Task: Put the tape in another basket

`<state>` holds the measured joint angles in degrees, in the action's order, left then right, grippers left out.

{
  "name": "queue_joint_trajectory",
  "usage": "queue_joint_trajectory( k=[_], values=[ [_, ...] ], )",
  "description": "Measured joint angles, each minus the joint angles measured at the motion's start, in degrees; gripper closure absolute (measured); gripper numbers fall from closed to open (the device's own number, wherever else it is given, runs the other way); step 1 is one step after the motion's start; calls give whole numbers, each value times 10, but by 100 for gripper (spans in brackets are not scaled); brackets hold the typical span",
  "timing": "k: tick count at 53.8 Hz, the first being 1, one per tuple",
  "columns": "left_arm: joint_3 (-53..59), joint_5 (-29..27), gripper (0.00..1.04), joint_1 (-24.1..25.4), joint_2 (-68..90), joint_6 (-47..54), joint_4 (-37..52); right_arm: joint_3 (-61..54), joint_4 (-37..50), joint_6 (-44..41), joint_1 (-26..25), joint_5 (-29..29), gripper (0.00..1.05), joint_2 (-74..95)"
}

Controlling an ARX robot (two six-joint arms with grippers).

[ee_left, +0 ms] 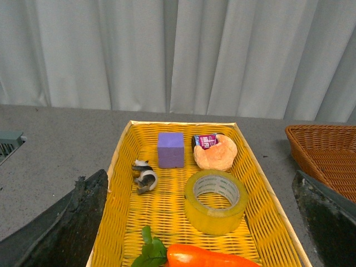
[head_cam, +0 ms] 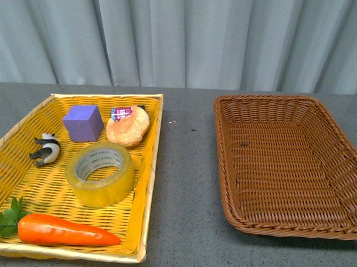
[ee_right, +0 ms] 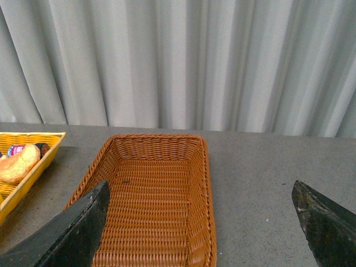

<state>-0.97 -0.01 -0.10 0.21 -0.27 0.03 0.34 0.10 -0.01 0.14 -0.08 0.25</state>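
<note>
Bright, even light, soft faint shadows, all views sharp; slight greenish tint in front view.

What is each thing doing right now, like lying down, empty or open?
tape, lying flat, hole up, in the yellow tray
basket, empty
yellow tray, holding six things
carrot, lying on its side
panda, lying down
purple cube, resting flat
bun, sitting beside the purple cube
left gripper, open, empty
right gripper, open, empty
</note>
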Motion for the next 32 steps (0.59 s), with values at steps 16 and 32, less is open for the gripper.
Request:
queue_joint_trajectory(
  k=[16,32],
  values=[
    [0,0,7,0,0,0,0,0,0,0,0,0,9,0],
    [0,0,7,0,0,0,0,0,0,0,0,0,9,0]
  ],
)
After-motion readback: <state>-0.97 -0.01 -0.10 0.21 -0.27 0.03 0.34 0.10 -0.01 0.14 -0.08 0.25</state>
